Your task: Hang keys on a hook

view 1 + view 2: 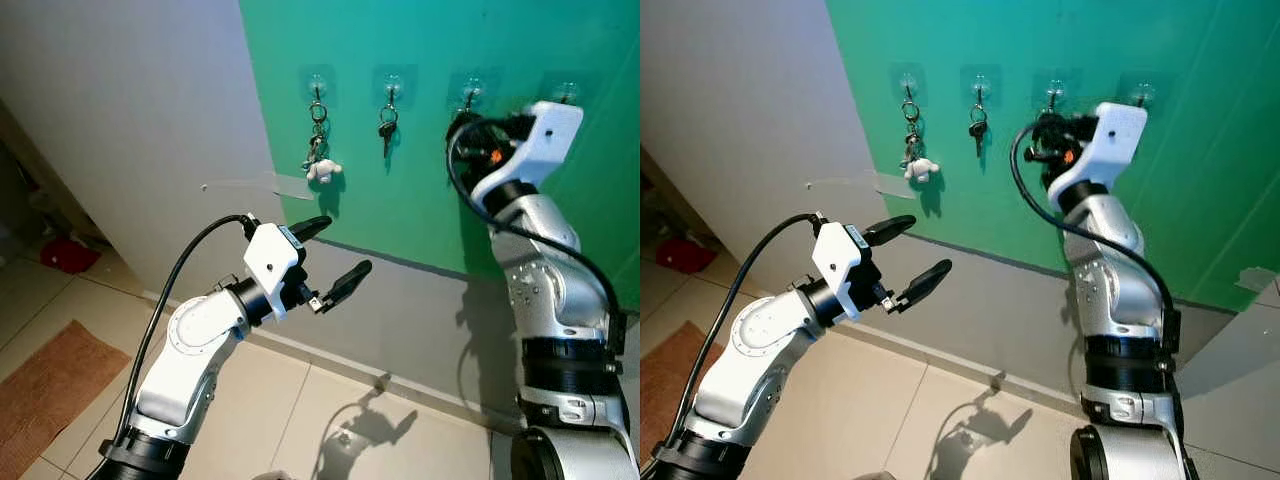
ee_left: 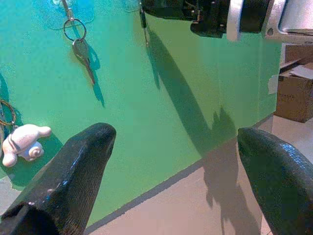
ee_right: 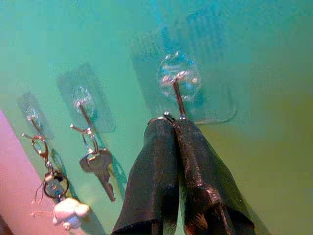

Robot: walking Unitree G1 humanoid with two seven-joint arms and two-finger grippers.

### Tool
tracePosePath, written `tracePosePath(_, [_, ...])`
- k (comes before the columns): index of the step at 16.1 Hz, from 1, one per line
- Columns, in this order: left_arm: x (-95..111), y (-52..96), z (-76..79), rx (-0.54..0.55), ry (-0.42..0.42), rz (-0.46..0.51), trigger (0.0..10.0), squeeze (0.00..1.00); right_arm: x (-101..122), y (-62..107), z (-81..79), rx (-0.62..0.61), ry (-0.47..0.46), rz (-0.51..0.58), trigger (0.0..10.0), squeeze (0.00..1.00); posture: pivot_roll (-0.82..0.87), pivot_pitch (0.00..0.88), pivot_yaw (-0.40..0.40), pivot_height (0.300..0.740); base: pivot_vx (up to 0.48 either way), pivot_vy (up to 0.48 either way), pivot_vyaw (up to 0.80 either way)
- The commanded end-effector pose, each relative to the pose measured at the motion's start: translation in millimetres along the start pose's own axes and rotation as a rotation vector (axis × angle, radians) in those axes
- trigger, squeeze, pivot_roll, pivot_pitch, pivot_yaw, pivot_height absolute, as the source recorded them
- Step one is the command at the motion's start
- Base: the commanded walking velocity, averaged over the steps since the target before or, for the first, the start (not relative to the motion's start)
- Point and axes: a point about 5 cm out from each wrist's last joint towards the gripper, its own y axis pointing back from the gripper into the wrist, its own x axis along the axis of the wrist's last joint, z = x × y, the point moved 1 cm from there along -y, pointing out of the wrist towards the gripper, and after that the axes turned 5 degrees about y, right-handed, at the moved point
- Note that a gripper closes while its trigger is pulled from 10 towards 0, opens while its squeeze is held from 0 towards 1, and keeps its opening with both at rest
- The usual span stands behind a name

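Up against the green wall point(image 1: 420, 200), the right gripper point(image 3: 173, 125) is pinched tight on a key ring point(image 3: 157, 119), pressing it against the third hook point(image 3: 178, 98) to slip it on. Lower left, the left gripper point(image 1: 335, 258) hangs spread wide, empty, clear of the way.

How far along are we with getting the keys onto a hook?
Two hooks already carry keys: the keyring with the white charm and the single key. In hand: the right gripper, fingers closed on a small metal ring, is at the third hook. Left: seat the ring over that hook, release, back away. The left gripper is open and holds nothing.
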Motion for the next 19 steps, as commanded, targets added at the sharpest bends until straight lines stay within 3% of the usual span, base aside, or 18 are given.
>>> tracePosePath(1, [1,1.6,-2.5,0.002,-0.009,-0.008,10.0,0.0,11,-3.0,-4.7,0.006,0.016,0.015,10.0,0.0,0.0,0.0,0.079,0.74,0.0,0.0,0.0])
tracePosePath(10, [1,-1.2,-0.1,-0.013,-0.009,-0.009,10.0,0.0,27,19.6,-6.2,0.009,0.037,-0.047,10.0,0.0,-0.02,0.0,0.087,0.74,0.0,0.0,0.0])
tracePosePath(19, [0,1.1,1.9,-0.021,-0.005,-0.01,10.0,0.0,32,19.0,-10.8,-0.005,0.03,-0.072,10.0,0.0,-0.01,0.0,0.076,0.74,0.0,0.0,0.0])
